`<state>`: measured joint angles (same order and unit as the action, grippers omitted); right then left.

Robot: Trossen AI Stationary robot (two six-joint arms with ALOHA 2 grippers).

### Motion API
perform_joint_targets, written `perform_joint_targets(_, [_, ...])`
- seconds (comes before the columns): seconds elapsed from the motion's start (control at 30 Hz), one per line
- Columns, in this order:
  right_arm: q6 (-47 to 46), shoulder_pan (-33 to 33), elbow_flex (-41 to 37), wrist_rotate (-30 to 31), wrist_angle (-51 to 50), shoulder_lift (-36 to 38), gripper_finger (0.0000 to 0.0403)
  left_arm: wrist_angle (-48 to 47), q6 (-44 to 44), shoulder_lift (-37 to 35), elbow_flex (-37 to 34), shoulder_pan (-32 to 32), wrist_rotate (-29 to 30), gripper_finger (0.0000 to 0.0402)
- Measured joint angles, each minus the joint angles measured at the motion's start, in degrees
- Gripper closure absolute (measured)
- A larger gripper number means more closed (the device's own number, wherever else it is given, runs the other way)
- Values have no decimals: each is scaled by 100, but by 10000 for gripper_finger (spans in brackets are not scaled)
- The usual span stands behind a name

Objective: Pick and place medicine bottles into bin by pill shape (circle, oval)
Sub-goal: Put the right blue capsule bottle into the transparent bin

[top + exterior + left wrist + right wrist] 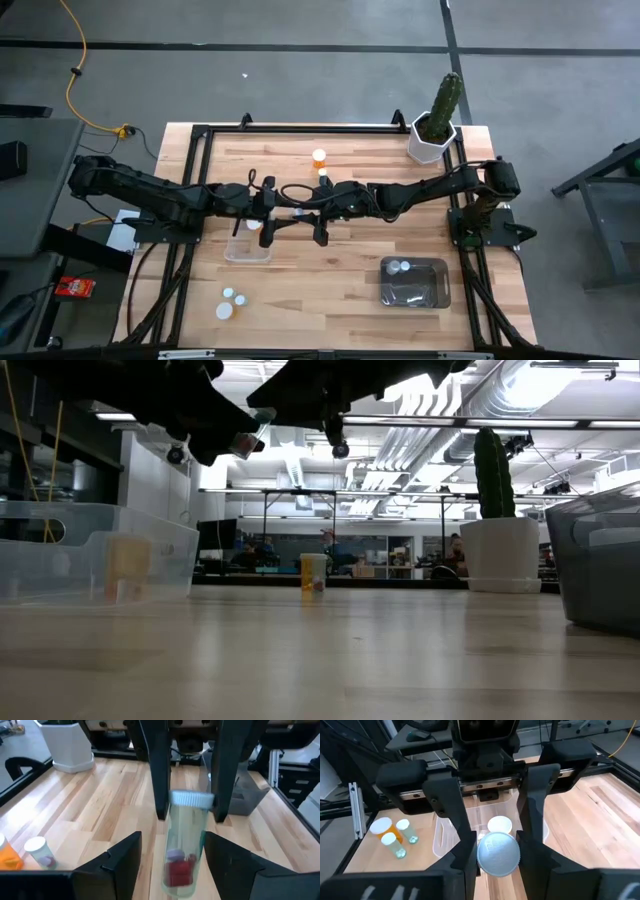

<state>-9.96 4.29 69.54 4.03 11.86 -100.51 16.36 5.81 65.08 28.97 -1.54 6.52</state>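
wood table (340, 270): grey bin (413, 283) holds two bottles; right hand (321, 232) grasps bottle (184, 851), left hand (266, 232) closing on it.

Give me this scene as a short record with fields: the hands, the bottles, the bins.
right hand: shut on the held bottle, near its white cap, above the table's middle
left hand: open, one finger on either side of that bottle's lower end
held bottle: clear, reddish pills inside
clear bin: on the table near the left hand
grey bin: front right, two bottles inside
orange bottle: standing toward the far edge
front bottles: small group, front left
cactus: in a white pot, far right corner
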Motion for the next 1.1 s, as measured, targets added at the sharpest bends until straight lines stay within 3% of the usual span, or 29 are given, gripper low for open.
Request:
perform_joint_targets(0.5, [103, -2, -7, 4, 2, 0, 304, -88, -108, -2, 0, 0, 3, 275])
perform_joint_targets(1.1, [110, 2, -7, 197, 14, 0, 260, -97, -106, -2, -2, 0, 23, 299])
